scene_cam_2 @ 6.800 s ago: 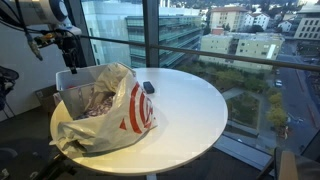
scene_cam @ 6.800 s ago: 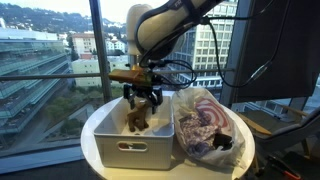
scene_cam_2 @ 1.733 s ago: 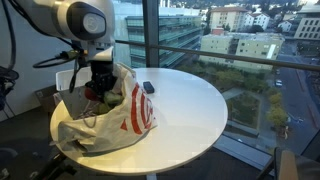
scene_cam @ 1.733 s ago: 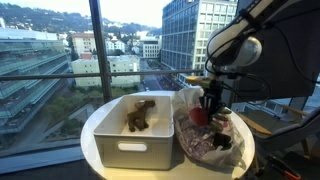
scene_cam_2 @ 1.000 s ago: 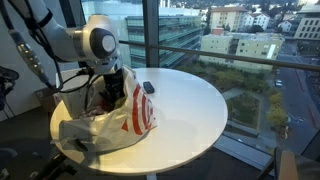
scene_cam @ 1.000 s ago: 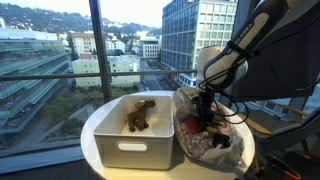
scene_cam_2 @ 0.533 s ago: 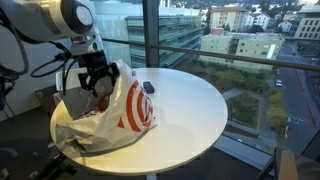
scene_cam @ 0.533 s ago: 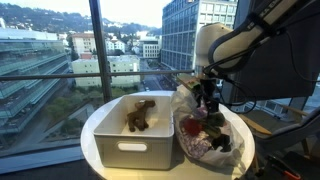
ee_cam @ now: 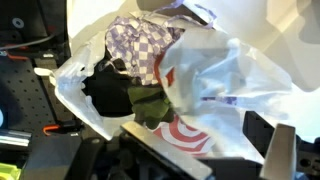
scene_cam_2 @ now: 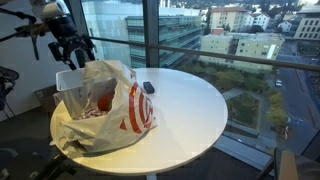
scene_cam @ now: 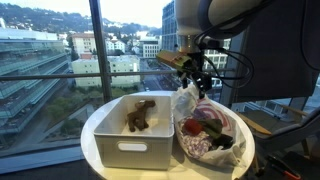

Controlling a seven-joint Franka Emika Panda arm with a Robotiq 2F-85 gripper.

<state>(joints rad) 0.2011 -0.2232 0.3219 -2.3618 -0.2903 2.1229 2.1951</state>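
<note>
My gripper (scene_cam: 196, 73) hangs open and empty in the air above the white plastic bag (scene_cam: 205, 128) with the red ring logo (scene_cam_2: 138, 110); nothing is between its fingers. In an exterior view the gripper (scene_cam_2: 68, 50) is right at the bag's raised top edge. The bag holds crumpled clothes, with a red piece (scene_cam: 205, 113) on top. The wrist view looks down into the bag (ee_cam: 215, 60): a checkered cloth (ee_cam: 140, 48), a black cloth (ee_cam: 100, 88) and a dark green cloth (ee_cam: 152, 103) lie inside. One fingertip (ee_cam: 283, 150) shows at the lower right.
A white rectangular bin (scene_cam: 130, 148) stands beside the bag on the round white table (scene_cam_2: 195, 115), with a brown item (scene_cam: 140, 113) in it. A small dark object (scene_cam_2: 148, 87) lies on the table near the bag. Tall windows stand behind the table.
The gripper moved from the bin to the bag, reached down into it and rose again to its top edge.
</note>
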